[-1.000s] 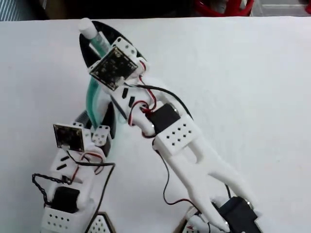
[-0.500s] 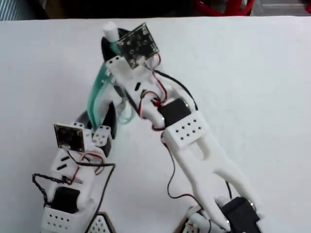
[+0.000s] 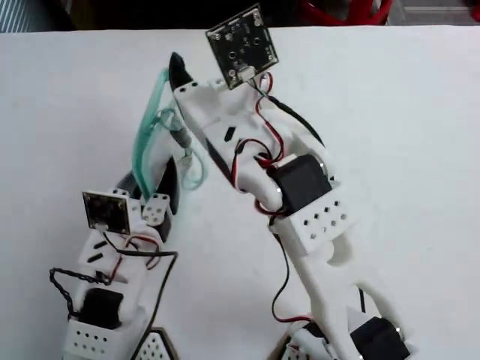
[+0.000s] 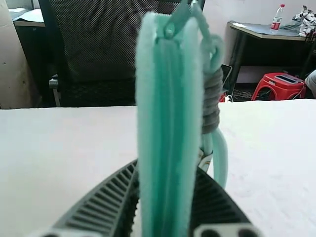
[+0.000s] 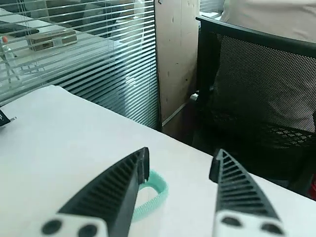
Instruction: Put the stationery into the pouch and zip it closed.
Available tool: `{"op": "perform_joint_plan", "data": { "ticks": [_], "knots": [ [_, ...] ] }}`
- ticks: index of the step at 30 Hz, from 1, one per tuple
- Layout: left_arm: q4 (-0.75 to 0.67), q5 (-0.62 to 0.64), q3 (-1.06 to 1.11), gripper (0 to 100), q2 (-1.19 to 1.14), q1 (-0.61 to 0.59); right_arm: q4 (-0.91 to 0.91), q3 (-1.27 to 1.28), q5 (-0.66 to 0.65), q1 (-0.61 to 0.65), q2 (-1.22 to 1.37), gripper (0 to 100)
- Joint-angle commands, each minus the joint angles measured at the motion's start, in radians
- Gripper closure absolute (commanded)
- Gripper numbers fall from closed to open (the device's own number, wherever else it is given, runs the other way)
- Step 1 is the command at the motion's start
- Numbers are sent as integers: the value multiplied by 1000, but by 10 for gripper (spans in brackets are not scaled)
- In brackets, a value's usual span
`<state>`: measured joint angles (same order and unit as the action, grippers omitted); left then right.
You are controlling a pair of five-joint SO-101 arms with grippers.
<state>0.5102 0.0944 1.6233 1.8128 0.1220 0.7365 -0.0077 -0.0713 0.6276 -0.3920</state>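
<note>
Pouch (image 4: 165, 123), teal and slim, is held up off the white table (image 3: 390, 112), clamped at its near end between the ribbed fingers of the left gripper (image 4: 165, 200); the zip runs along the pouch's upper edge, and its slider (image 4: 171, 28) sits at the pouch's far end, with the teeth looking joined along the stretch that shows; a teal cord loop (image 4: 220, 158) hangs beside the pouch from that far end. Right gripper (image 5: 181, 157) hovers above and just past the pouch's far end, its jaws apart and holding nothing; a curl of the cord loop lies below it. Judging from this, the zip looks drawn shut or very nearly so; the inside of the pouch is hidden, so whether the stationery is in it cannot be told; what seems left is to make sure the slider is fully home, then to let the pouch go.
</note>
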Motion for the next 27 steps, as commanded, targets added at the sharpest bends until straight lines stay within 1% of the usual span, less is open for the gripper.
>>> {"op": "perform_joint_plan", "data": {
  "ticks": [1,3,4,5,7,9,13,17,20,27],
  "knots": [
    [-6,9,-35,883,8,7,104,-52,8,-2,-5,862],
    [-6,9,-35,883,8,7,259,-61,3,15,-18,883],
    [-6,9,-35,883,8,7,335,-69,2,18,-18,875],
    [-6,9,-35,883,8,7,397,-75,2,21,-18,858],
    [-8,9,-34,883,8,8,455,-83,0,22,-12,810],
    [-8,9,-34,883,8,12,492,-104,-2,22,-7,771],
    [-6,9,-35,883,8,7,547,-135,-3,79,-5,768],
    [-5,9,-35,884,8,7,588,-187,-101,148,-13,768],
    [-3,9,-35,886,8,7,648,-227,-166,170,2,768],
    [-3,9,-34,887,8,13,650,-210,-210,173,102,768]
  ]
}}
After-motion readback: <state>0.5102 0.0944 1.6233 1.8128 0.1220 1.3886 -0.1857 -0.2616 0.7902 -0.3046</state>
